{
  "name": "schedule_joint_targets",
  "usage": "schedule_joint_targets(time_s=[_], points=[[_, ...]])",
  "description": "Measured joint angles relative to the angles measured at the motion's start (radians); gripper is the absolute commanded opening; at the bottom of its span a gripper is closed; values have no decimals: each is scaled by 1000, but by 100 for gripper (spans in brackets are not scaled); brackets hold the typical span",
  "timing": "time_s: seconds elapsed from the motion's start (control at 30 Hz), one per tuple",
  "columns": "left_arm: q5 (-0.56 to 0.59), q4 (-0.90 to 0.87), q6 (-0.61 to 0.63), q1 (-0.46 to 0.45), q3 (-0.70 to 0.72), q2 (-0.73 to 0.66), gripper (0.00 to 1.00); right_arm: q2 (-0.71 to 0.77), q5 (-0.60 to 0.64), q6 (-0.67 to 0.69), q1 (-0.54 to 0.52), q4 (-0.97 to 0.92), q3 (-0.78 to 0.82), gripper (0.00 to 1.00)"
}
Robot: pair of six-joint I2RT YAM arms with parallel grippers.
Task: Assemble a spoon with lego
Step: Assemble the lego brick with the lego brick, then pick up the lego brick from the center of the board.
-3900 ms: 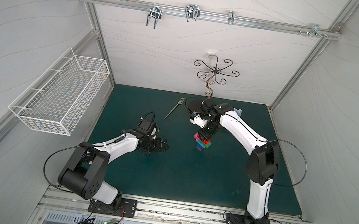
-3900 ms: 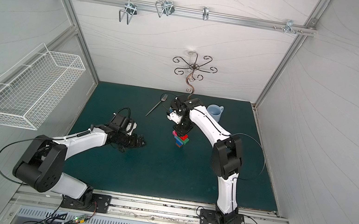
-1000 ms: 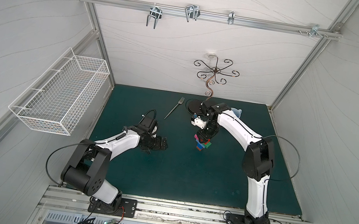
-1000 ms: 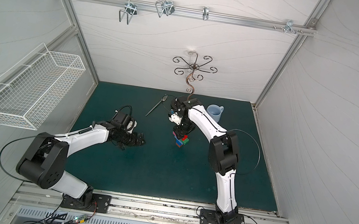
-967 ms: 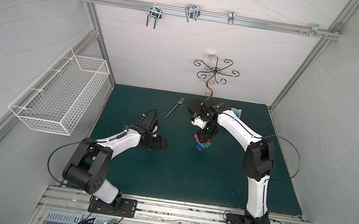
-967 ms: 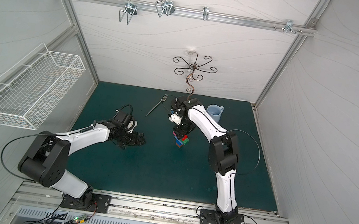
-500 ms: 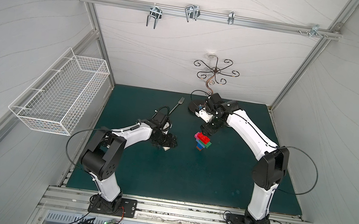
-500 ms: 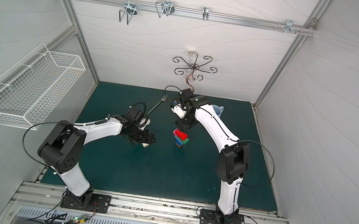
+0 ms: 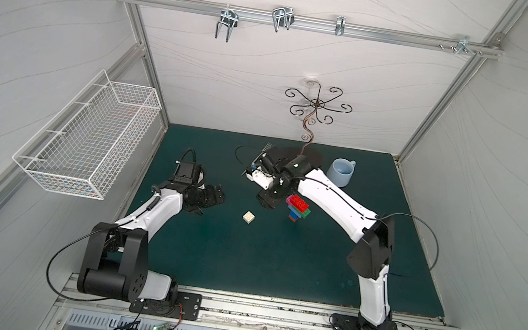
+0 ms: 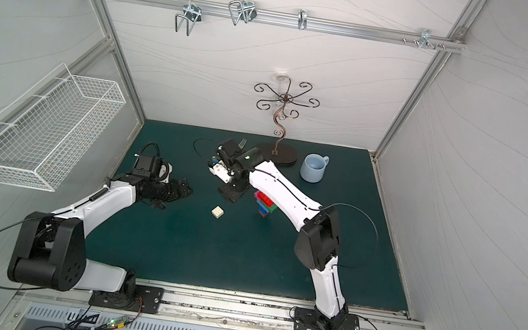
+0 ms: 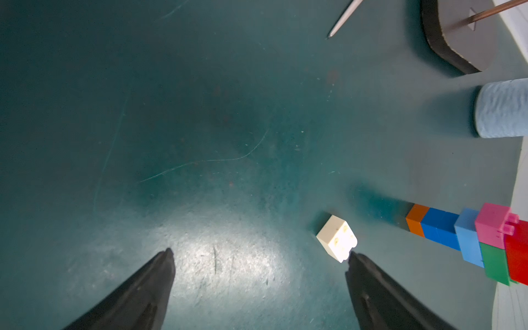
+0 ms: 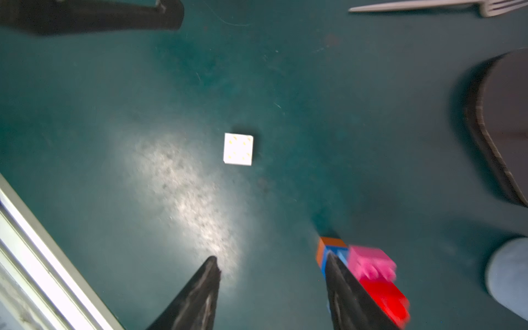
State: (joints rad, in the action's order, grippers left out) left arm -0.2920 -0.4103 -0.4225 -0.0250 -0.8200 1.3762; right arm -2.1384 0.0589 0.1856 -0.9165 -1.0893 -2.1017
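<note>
Diff vs half a second ago: my left gripper [image 11: 260, 253] has pulled back left off the cream brick [image 9: 248, 217], jaws wide, nothing in them. The brick now lies alone, studs up, on the green mat [image 9: 240, 259] between my arms. My right gripper [image 12: 271, 257] has shifted to just left of the spoon [image 9: 298, 209], jaws part open over bare mat, one finger beside the stack. Spoon stands upright at centre, same spot: orange foot, blues, green, pink and red on top.

Containers: white wire basket [image 9: 86, 145] hangs at the left, only mesh shows. Light blue mug [image 9: 337, 181] stands upright, far right, only its blue floor visible inside.
</note>
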Motion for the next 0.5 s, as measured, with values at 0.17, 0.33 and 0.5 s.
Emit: schedule_joint_targets(time_s=[0.17,0.33,0.5], points=[[-10,27,-28,0,61,0,99,-172,-9,-63,-10,28,-86,61],[-16,34,-48,0,124,0,99,-260,-20,-110,-15,42,-109,59],[-16,50,-58,0,154,-10,99,-277,-48,-137,-25,65,-109,54]])
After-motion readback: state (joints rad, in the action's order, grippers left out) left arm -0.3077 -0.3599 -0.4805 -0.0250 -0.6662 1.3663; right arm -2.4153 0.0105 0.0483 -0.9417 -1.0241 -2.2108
